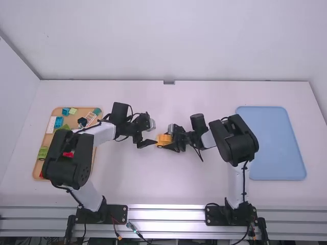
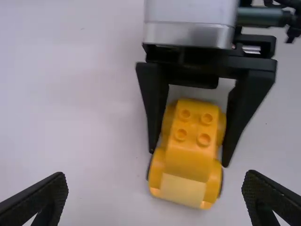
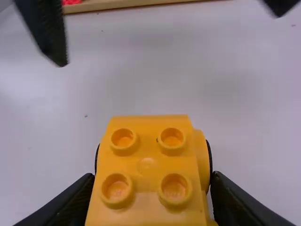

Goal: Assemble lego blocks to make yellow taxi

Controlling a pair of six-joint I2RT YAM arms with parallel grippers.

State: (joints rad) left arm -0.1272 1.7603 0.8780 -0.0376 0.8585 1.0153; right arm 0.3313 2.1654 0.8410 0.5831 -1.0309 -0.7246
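Note:
In the high view my left gripper [image 1: 154, 133] stands open just left of the yellow car [image 1: 163, 139], facing it across a small gap. My right gripper [image 1: 171, 139] is shut on that car, holding it from the right. The left wrist view has the car [image 2: 190, 153] between the right gripper's fingers, its studded roof showing, and wide-apart fingertips of my left gripper [image 2: 155, 200] on either side nearer the camera. Seen from the right wrist, the studded car top [image 3: 146, 165] sits between the fingertips of my right gripper [image 3: 153, 181]. The car's underside is hidden.
A wooden tray [image 1: 38, 168] with several coloured blocks lies at the left, partly under the left arm. Beyond the right arm lies a blue tray [image 1: 276, 145]. Both grippers face each other near the table's middle.

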